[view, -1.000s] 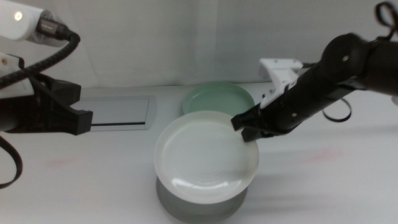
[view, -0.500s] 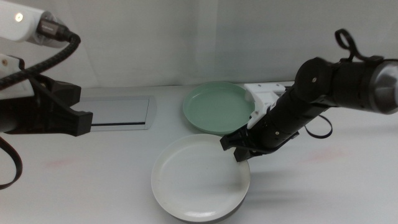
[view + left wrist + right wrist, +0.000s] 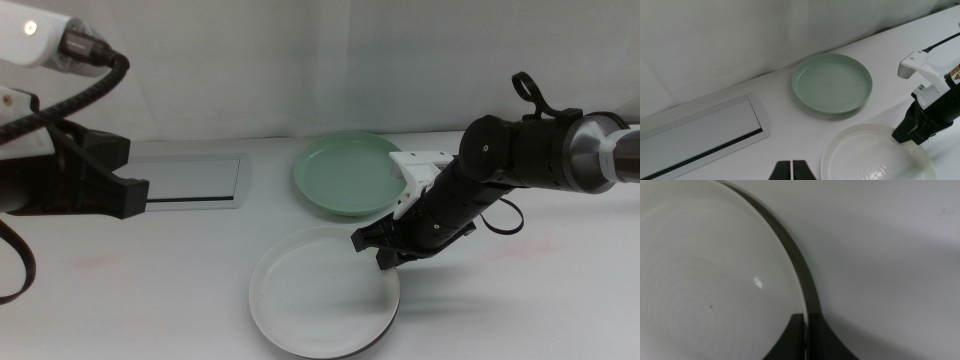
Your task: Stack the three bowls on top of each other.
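Your right end effector [image 3: 385, 252]: pinched on white round plastic bowl's [image 3: 320, 300] rim | white bowl rests on grey bowl [image 3: 802, 277], near mint green bowl [image 3: 350, 172] | your left end effector [image 3: 791, 170]: closed, empty, above tabletop [image 3: 520, 300].

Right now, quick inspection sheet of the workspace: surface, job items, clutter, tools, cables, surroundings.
Surface: white table, faint reddish smudges.
Job's things: white bowl sits on the grey bowl, only a dark rim showing. Mint green bowl stands alone behind them, not stacked.
Clutter: flat silver panel at the back left.
Tools: right tool at the white bowl's right rim, jaws shut on that rim. Left tool raised at the left, jaws shut, empty.
Cables: braided cable on the left arm; dark loop by the right arm.
Surroundings: white backdrop.
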